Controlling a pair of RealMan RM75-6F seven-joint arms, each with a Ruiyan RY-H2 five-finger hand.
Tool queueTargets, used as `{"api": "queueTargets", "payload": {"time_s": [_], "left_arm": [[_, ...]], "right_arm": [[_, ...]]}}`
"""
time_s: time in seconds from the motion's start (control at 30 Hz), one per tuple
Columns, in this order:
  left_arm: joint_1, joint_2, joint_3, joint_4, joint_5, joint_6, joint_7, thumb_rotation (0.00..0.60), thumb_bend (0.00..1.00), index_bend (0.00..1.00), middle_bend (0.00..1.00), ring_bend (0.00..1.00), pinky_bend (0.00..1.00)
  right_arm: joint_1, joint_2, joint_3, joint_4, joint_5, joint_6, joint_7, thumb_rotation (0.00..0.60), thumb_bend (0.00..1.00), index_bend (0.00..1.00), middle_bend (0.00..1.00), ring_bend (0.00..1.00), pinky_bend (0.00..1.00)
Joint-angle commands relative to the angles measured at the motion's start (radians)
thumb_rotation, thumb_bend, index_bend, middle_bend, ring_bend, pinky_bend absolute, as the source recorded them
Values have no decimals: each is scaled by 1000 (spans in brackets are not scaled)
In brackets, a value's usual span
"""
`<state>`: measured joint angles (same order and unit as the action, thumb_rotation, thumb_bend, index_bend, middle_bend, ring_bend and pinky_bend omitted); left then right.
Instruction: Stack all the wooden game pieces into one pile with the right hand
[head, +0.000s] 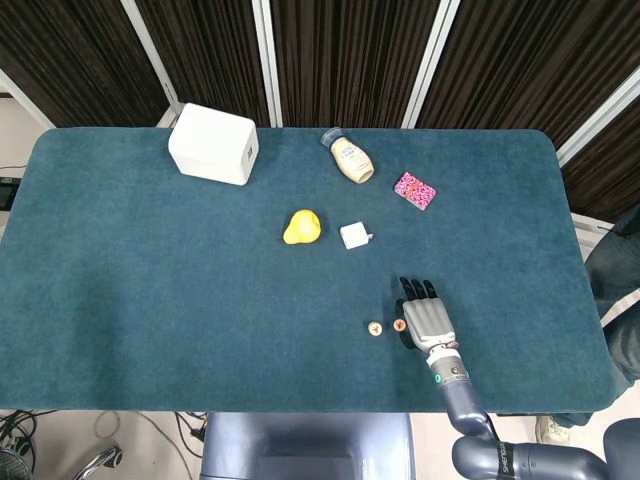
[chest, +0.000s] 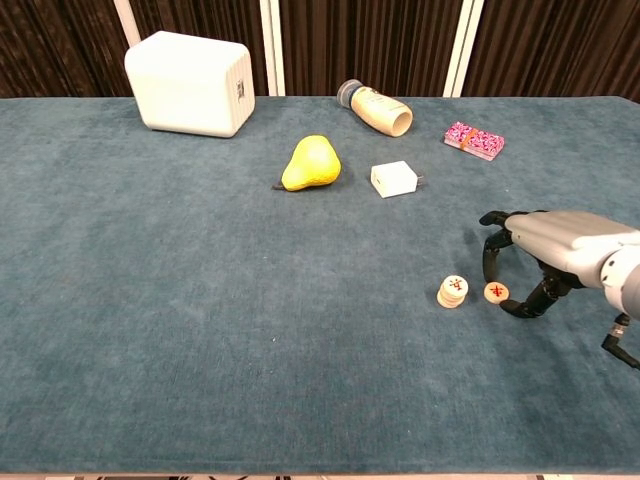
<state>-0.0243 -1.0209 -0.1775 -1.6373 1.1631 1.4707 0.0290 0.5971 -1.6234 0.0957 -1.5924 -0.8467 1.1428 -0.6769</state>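
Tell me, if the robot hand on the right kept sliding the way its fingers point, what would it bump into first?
Probably the pink packet. In the head view the right robot hand points toward the table's far edge, and bare cloth lies ahead. The pink packet sits beyond it, roughly on that line, though depth is hard to judge.

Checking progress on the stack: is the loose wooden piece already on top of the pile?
No, the loose piece sits beside the pile, apart.

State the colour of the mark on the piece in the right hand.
Red, on the pale wooden game piece; clearest in the chest view.
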Motion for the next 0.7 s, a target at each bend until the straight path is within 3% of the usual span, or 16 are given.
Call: {"api": "queueTargets", "payload": {"time_s": [0.03,0.7], "left_arm": [[0,0,0,-1,0,0,0,600,94,0,0,0,75],[0,1,0,-1,-1,-1,2,600,94,0,0,0,75]], "right_arm": [[1,-3,4,4,3,1,-1,600,401,474,0,0,0],[5,0,18,-9,-9,9,0,600,416,521,0,0,0]]}}
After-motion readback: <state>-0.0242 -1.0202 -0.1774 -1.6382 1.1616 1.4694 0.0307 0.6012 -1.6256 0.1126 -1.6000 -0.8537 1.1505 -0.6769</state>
